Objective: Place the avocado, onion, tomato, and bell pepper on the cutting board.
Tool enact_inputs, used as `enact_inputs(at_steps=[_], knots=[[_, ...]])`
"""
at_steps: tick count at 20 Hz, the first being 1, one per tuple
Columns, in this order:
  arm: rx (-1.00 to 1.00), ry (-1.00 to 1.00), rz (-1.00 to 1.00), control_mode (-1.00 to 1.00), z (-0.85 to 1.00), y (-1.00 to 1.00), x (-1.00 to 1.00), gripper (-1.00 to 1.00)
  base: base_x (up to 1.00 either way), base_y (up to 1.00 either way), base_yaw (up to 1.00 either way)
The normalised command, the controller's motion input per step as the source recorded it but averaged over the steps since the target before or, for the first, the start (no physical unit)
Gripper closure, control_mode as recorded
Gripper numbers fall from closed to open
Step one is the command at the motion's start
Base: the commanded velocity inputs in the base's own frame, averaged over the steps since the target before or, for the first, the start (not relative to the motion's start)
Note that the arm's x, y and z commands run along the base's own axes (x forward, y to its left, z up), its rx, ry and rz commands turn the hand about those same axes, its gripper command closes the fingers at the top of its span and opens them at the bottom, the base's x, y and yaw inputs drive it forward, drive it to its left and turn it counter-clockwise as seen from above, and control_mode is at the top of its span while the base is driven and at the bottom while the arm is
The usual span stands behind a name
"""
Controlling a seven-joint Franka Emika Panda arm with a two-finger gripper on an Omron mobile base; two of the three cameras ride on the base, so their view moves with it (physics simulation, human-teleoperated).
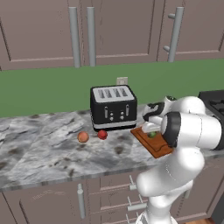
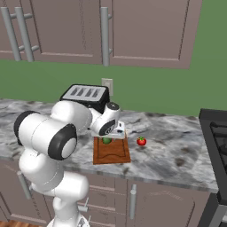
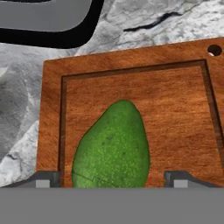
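My gripper (image 3: 112,183) hangs low over the flat reddish-brown wooden cutting board (image 3: 175,109), its tips spread apart on either side of the pear-shaped, speckled green avocado (image 3: 113,146); I judge them not clamped on it, though whether the pads touch its skin is hidden. The avocado lies inside the board's darker groove, toward the far edge, so I take this step as the release. To do it well I would keep the tips wide and lift straight up along the gripper's own line, so that neither one drags the fruit or rolls it toward the border. The small orange-tan onion (image 1: 82,137) and the glossy red bell pepper (image 1: 102,134) sit close together on the marbled grey table (image 1: 43,148) in front of the black four-slot toaster (image 1: 113,107), left of the board.
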Motion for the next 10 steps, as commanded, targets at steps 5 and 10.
enact_inputs(at_steps=[5, 10], knots=[[0.0, -0.06, 0.0, -1.0, 0.45, -0.01, -0.03, -1.0, 0.0, 0.0, 0.0], [0.0, -0.09, 0.0, -1.0, 0.31, -0.35, -0.08, -1.0, 0.0, 0.0, 0.0]])
